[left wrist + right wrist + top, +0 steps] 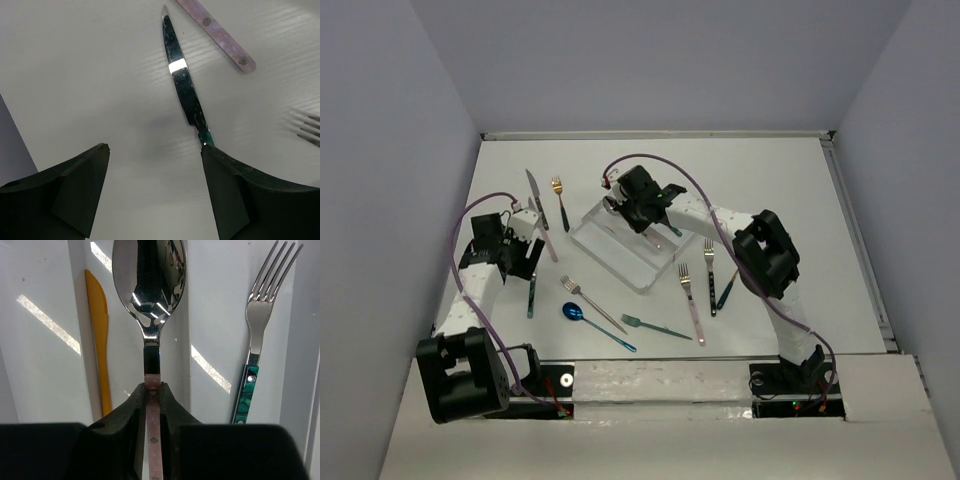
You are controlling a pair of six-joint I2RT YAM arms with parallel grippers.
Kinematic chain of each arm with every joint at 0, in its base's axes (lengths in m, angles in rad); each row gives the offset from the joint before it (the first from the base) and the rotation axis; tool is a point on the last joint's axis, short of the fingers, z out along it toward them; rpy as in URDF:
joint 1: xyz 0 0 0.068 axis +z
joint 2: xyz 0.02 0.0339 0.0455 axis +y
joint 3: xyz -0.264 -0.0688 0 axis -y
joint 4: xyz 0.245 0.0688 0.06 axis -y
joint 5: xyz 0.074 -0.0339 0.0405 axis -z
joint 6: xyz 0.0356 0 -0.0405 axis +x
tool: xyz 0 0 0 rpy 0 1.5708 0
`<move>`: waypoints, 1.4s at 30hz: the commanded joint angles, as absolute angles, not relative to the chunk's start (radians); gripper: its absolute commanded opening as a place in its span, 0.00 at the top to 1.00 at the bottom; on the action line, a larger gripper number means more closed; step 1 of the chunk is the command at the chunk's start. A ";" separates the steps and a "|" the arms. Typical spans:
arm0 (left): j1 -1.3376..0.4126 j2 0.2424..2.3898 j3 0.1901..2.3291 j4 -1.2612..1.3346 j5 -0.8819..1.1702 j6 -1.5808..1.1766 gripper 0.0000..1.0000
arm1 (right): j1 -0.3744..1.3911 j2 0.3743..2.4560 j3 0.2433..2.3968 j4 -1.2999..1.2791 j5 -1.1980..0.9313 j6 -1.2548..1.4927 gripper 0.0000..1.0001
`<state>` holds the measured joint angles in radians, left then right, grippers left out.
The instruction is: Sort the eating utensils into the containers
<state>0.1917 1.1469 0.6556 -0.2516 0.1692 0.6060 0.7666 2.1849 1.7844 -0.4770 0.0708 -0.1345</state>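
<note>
My right gripper (154, 387) is shut on the pink handle of a silver spoon (149, 275) and holds it over the white tray (642, 272), above the middle compartment. A yellow knife (97, 335) lies in the middle compartment and a teal-handled fork (255, 340) in the right one. My left gripper (154, 150) is open and empty just above the table. A silver knife with a teal handle (182, 85) lies ahead of it, its handle running under the right finger. In the top view my left gripper (532, 216) is left of the tray and my right gripper (623, 205) is at the tray's far end.
A pink handle (220, 37) and fork tines (307, 127) lie near the left gripper. Loose on the table are a gold-headed fork (558, 200), a teal knife (532, 295), a silver fork (592, 303), a blue spoon (590, 320), a teal fork (655, 327) and forks (692, 300) right of the tray.
</note>
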 commanded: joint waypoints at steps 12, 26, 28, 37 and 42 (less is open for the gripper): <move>0.149 1.288 0.762 -0.511 0.247 0.683 0.13 | 0.776 2.111 1.759 -0.454 0.087 -0.074 0.45; 0.109 1.448 0.739 -0.469 0.172 0.597 0.33 | 0.776 2.112 1.741 -0.451 0.144 -0.084 0.45; 0.109 1.482 0.735 -0.454 0.150 0.586 0.40 | 0.776 2.114 1.733 -0.451 0.155 -0.087 0.45; 0.112 1.499 0.703 -0.449 0.124 0.584 0.67 | 0.776 2.095 1.715 -0.443 0.176 -0.094 0.45; 0.120 1.483 0.686 -0.451 0.118 0.589 0.85 | 0.776 2.085 1.701 -0.442 0.184 -0.091 0.45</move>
